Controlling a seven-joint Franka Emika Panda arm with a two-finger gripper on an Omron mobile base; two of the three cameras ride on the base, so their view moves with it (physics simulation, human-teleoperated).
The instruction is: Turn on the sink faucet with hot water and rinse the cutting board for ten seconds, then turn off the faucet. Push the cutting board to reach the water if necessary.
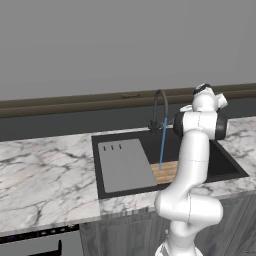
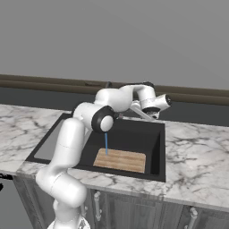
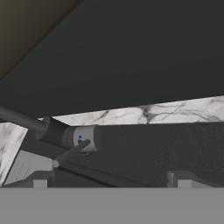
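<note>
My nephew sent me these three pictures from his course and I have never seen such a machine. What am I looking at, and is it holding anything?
It is a white robot arm in a computer-drawn kitchen. Two pictures come from cameras behind the arm, to its left and right; the third looks along its pincer.

In the marble counter sits a black sink. A thin blue stream of water falls from the dark arched faucet onto a small wooden cutting board. A grey slab lies beside the board.

The pincer is up near the faucet's base and handle. Its tips stand apart, with nothing between them.
</note>
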